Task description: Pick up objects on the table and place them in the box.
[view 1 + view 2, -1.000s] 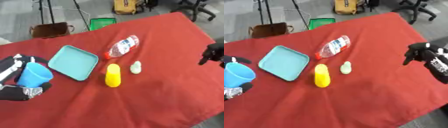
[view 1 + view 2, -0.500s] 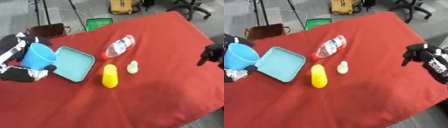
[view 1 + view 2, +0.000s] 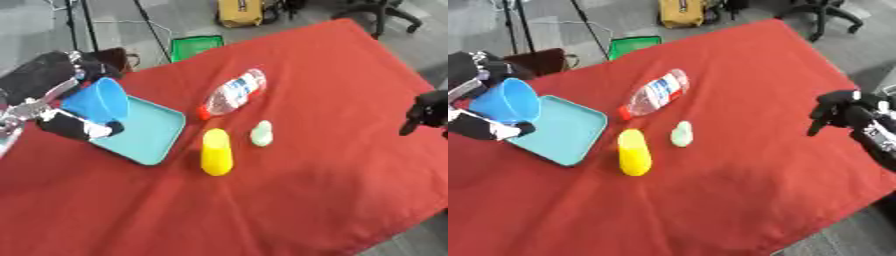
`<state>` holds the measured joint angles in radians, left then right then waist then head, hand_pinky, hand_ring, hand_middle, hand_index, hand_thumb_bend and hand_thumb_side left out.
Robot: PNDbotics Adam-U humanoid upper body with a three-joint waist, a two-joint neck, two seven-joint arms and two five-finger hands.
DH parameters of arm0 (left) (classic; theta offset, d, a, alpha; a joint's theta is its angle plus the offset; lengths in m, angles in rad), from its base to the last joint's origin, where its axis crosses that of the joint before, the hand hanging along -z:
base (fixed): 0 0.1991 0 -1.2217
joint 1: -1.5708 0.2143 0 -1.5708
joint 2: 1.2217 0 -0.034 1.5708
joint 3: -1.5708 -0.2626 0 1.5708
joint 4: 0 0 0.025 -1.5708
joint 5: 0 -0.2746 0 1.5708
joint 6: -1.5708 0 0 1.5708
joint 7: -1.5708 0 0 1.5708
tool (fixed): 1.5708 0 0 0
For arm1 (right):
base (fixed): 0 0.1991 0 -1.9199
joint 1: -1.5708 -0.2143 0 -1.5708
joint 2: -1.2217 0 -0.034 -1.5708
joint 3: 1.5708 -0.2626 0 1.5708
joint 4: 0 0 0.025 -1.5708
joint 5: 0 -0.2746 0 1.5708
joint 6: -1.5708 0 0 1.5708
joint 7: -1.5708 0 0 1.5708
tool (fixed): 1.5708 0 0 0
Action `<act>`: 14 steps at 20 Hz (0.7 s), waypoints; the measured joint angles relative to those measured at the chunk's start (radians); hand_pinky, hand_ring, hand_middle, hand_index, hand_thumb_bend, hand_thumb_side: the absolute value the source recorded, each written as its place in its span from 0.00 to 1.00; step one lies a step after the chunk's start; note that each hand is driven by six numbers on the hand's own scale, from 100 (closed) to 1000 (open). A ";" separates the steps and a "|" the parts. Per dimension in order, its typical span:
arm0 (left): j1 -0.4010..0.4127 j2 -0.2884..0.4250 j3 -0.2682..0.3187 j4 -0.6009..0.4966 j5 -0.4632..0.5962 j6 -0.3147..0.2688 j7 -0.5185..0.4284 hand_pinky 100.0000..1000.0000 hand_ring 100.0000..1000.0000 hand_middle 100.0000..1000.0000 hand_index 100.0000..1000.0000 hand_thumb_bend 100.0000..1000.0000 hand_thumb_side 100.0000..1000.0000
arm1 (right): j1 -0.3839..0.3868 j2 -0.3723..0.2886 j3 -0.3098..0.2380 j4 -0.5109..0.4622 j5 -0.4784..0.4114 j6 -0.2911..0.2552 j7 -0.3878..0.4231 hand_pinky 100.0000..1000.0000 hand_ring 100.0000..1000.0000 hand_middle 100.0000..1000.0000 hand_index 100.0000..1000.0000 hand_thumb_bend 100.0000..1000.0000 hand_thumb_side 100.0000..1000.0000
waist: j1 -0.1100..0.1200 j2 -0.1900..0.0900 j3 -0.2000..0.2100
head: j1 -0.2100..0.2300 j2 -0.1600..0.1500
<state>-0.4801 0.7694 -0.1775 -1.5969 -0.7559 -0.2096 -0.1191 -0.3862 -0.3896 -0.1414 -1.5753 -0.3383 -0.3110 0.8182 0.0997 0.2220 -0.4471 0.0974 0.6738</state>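
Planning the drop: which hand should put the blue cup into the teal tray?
Left. The left hand already holds the blue cup right over the teal tray; the right hand hangs empty at the far right edge.

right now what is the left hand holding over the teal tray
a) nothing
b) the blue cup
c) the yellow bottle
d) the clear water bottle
b: the left hand has its fingers curled round the blue cup above the teal tray, while the yellow cup and the clear water bottle lie on the red cloth.
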 measured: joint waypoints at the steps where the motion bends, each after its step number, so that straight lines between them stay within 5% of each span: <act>1: -0.004 -0.009 -0.001 0.026 -0.019 -0.007 0.023 0.44 0.08 0.32 0.75 0.52 0.00 | 0.000 0.000 0.000 -0.001 0.001 0.001 0.001 0.53 0.52 0.59 0.79 0.00 0.63 | 0.001 0.000 -0.003 | 0.001 0.000; 14: -0.047 -0.093 -0.011 0.271 -0.116 -0.081 0.252 0.42 0.12 0.39 0.78 0.58 0.00 | -0.005 0.003 0.013 -0.002 0.002 0.001 0.001 0.53 0.52 0.59 0.79 0.00 0.63 | 0.004 0.002 -0.034 | 0.005 -0.009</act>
<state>-0.5268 0.6762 -0.1882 -1.3259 -0.8720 -0.2908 0.1333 -0.3910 -0.3867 -0.1282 -1.5775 -0.3363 -0.3099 0.8193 0.1034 0.2238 -0.4814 0.1025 0.6652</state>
